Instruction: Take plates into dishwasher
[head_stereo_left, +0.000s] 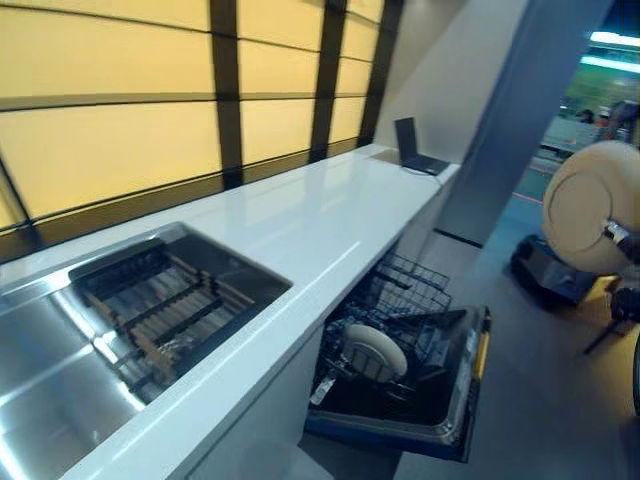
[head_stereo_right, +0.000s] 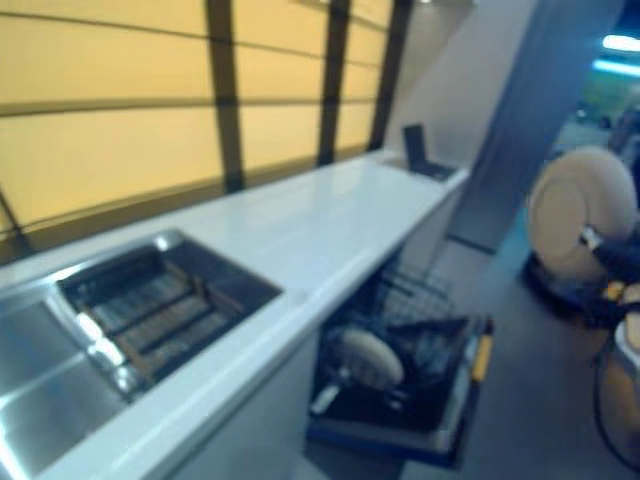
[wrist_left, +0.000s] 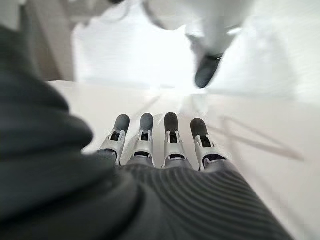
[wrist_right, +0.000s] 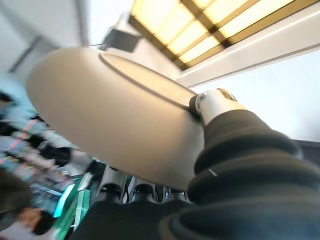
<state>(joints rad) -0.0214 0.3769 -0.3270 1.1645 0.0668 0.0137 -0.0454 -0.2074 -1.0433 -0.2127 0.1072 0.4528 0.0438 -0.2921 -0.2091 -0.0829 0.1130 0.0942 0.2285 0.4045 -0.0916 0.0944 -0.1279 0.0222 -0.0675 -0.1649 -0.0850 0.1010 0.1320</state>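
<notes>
I have a cream plate (head_stereo_left: 590, 205) up at the right edge of the frame, pinched in my right hand (wrist_right: 215, 107), thumb on its face and fingers curled under the rim. It's rigid, glazed and likely slick and breakable, so I'd keep that rim grip firm. The open dishwasher (head_stereo_left: 455, 400) sits lower centre with another plate (head_stereo_left: 375, 350) racked. My left hand (wrist_left: 170, 145) is flat, fingers straight, holding nothing.

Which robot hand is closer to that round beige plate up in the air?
The right robot hand: it grips the round beige plate at its rim. The left robot hand appears only in its own wrist view, fingers straight, with no plate in sight.
</notes>
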